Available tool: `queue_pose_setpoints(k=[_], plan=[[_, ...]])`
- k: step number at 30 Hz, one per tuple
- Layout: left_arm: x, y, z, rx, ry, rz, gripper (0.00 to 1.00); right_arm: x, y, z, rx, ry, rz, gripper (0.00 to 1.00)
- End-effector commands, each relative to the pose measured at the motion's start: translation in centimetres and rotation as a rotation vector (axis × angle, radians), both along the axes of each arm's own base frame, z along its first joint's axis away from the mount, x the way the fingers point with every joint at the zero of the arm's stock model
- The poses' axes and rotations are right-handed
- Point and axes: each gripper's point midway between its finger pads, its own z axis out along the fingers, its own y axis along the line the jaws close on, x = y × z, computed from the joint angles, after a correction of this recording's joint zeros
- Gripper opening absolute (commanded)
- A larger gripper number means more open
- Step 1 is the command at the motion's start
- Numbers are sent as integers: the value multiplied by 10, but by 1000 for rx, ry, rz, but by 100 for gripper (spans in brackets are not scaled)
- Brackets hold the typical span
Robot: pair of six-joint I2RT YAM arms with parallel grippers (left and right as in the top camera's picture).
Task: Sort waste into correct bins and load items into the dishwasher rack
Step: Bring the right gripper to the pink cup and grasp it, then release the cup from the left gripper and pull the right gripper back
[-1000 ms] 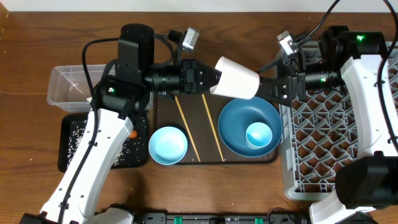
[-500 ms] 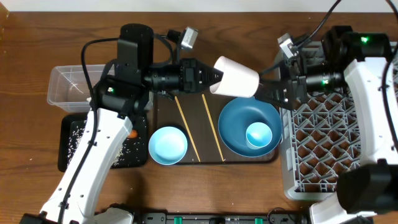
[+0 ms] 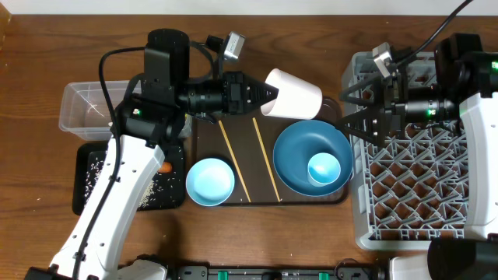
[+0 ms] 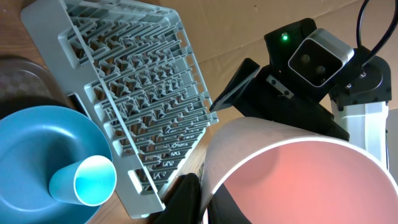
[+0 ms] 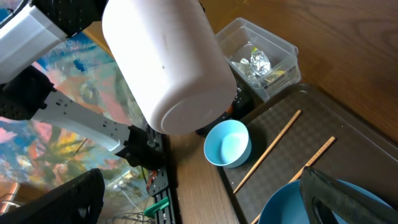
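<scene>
At left gripper (image 3: 268, 93): clenched on rim of cup (image 3: 296, 95), tipped sideways, aloft over tray (image 3: 206, 140). Judged light, stiff, smooth-walled, slip-prone; best taken across body near base, clear of pinched rim. At right gripper (image 3: 350, 115): spread wide, empty, above left edge of rack (image 3: 412, 194), facing cup base.

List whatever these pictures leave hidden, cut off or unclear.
Overhead: the left arm covers much of the black tray; the orange food piece only peeks out.
Overhead: the right arm hides the dishwasher rack's right side.
Left wrist: the white cup fills the lower right, hiding the grip on it.
Right wrist: the blue bowl is cut off by the bottom edge.
</scene>
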Motion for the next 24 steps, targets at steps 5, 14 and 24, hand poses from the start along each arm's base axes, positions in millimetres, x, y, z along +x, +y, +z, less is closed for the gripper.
queue_pose_setpoints(k=[5, 14, 24], plan=[[-6, -4, 2, -22, 10, -46, 9, -16, 29, 9, 69, -84, 123, 99], [-21, -7, 9, -67, 18, -133, 8, -25, 49, 11, 84, -172, 211, 99], [-22, -7, 9, -67, 24, -135, 9, -21, 52, 23, 156, -215, 209, 99]])
